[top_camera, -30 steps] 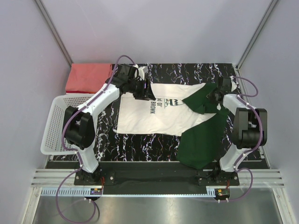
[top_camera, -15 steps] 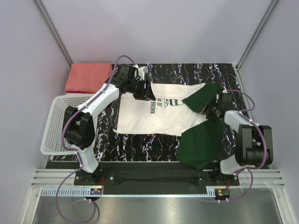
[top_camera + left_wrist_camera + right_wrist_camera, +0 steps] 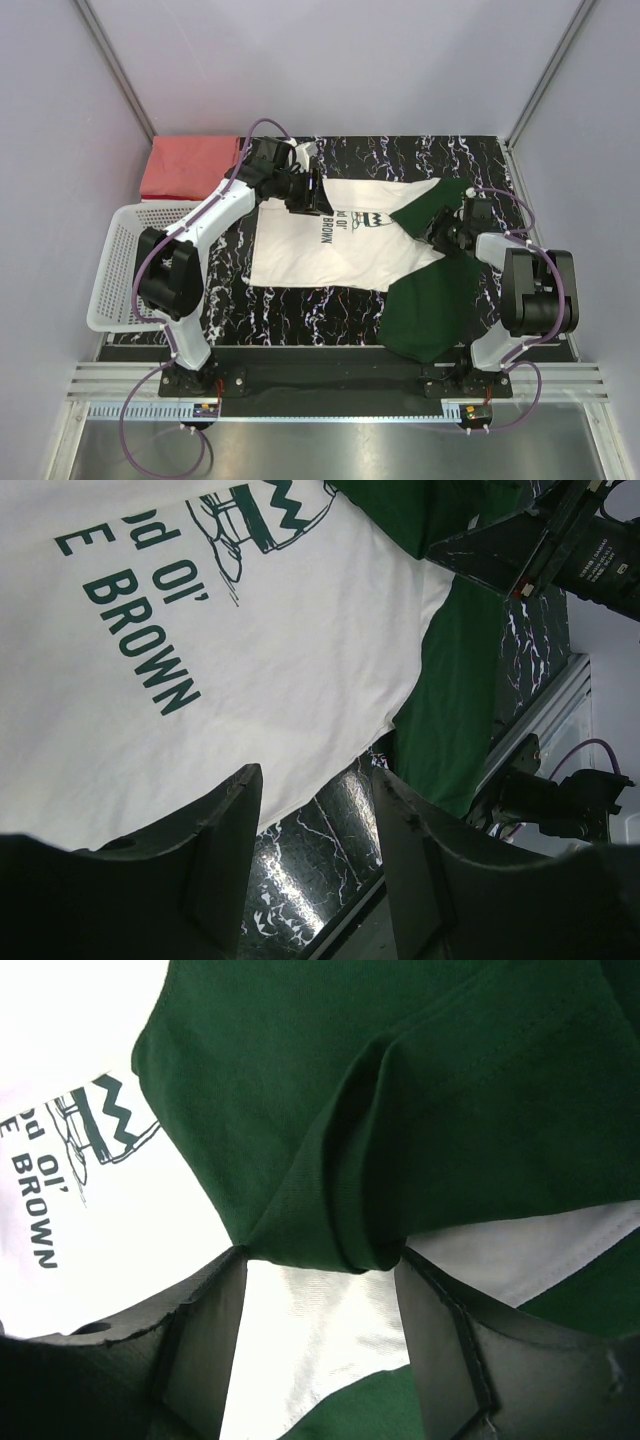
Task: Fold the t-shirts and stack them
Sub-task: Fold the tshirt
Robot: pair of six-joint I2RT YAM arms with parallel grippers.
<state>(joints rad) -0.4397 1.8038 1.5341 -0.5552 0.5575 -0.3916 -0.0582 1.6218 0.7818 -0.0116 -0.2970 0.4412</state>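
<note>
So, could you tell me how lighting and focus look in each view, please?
Top external: even, soft light, everything sharp. Left wrist: lettering on the cream-white t-shirt crisp, left gripper dark and soft. Right wrist: white cloth nearly blown out, green sleeve well defined.

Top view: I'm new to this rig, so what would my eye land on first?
A white t-shirt with dark green parts lies spread across the black table, the left end effector over its far left corner and the right end effector at a green fold. A folded red t-shirt sits in the far left corner, a white basket just nearer.
</note>
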